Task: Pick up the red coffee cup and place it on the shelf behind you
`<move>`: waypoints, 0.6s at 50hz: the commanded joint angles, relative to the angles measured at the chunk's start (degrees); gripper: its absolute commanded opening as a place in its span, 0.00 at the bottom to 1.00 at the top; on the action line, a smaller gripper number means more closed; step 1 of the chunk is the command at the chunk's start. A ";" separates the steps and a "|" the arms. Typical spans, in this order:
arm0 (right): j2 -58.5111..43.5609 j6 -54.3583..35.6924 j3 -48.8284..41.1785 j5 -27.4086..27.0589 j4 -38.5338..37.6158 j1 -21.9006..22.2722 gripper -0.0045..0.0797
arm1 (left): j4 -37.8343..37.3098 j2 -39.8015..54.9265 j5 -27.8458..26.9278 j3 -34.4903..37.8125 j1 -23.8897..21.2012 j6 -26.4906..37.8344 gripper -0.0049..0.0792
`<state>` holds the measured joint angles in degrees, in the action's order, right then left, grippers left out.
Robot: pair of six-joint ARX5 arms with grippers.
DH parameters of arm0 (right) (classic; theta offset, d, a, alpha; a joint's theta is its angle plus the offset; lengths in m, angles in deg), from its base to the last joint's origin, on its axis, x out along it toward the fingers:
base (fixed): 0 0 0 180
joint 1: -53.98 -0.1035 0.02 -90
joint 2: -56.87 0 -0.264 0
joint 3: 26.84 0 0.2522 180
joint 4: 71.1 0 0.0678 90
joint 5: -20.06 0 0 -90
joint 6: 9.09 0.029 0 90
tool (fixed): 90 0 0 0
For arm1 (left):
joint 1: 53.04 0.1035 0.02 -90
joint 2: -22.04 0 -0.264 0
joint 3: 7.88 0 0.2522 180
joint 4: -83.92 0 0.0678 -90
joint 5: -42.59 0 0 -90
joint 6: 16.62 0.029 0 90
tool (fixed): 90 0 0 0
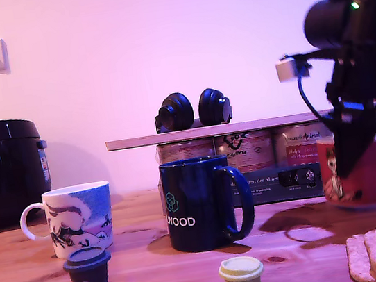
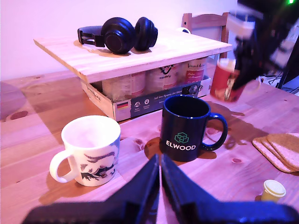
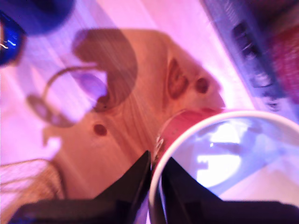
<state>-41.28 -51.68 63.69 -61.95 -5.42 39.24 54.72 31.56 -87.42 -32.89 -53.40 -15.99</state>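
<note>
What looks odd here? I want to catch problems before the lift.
Nothing spilled or toppled. The red coffee cup stands upright with my second gripper at its rim, and headphones lie on the shelf.

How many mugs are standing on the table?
3. The white-and-blue mug is toward the exterior view's left, the dark blue mug in the middle, and the red coffee cup at that view's right, partly behind an arm. Others may be hidden.
</note>
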 commanded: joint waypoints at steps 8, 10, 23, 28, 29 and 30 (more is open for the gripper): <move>0.26 2.80 7.69 -0.04 7.78 -0.57 0.04 | 0.26 0.24 -0.09 0.72 -0.20 0.48 0.03; 0.26 3.28 8.94 -0.04 8.61 -0.57 0.04 | 0.28 0.24 -0.09 0.72 -0.20 0.48 0.03; 0.26 4.09 15.08 -0.09 7.78 -0.57 0.04 | 0.28 0.24 -0.09 0.72 -0.20 0.48 0.03; 0.26 5.01 16.57 -0.09 5.16 -0.57 0.04 | 0.28 0.24 -0.09 0.72 -0.20 0.48 0.03; 0.26 5.14 16.76 -0.09 4.81 -0.57 0.04 | 0.28 0.24 -0.09 0.72 -0.20 0.48 0.03; 0.26 5.16 17.00 -0.09 4.52 -0.57 0.04 | 0.26 0.24 -0.09 0.72 -0.20 0.48 0.03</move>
<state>-41.28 -46.74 79.03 -61.97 0.29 39.20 54.72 31.56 -87.42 -32.89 -53.40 -15.99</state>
